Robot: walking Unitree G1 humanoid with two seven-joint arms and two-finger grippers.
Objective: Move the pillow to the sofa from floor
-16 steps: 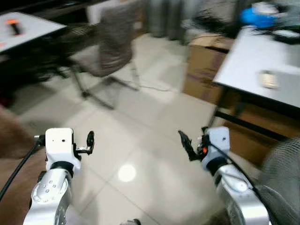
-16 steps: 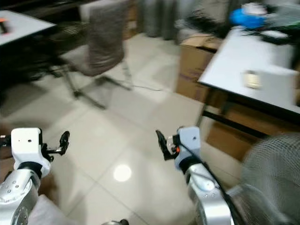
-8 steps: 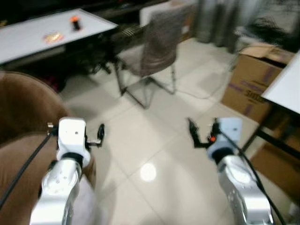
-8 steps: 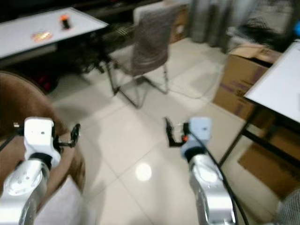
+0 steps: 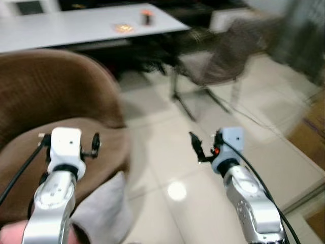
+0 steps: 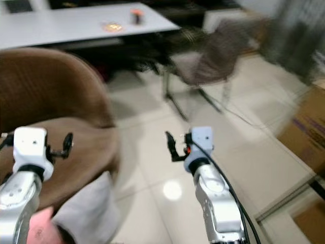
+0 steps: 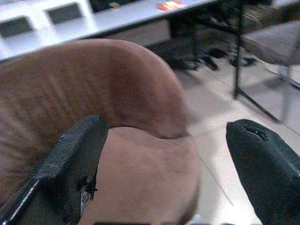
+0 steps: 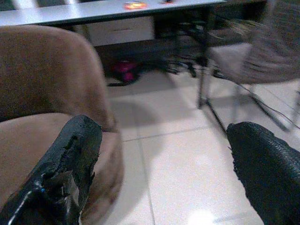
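Note:
A brown sofa (image 5: 56, 101) with a rounded back stands on my left, its seat (image 7: 140, 178) under my left arm. A pale grey pillow (image 5: 101, 208) lies low at the seat's front edge, beside my left forearm; I cannot tell whether it rests on the floor. My left gripper (image 5: 94, 145) hangs open and empty over the seat. My right gripper (image 5: 197, 148) is open and empty above the tiled floor (image 8: 187, 154), to the right of the sofa.
A long white table (image 5: 86, 25) with small orange items stands behind the sofa. A grey chair (image 5: 223, 56) on metal legs is at the back right. A cardboard box (image 6: 307, 134) sits at the right edge. Something pink (image 6: 38, 229) shows by my left arm.
The whole picture has swung right, so the camera turned: the sofa and pillow came into view and the right-hand table left it. Both grippers keep their open pose.

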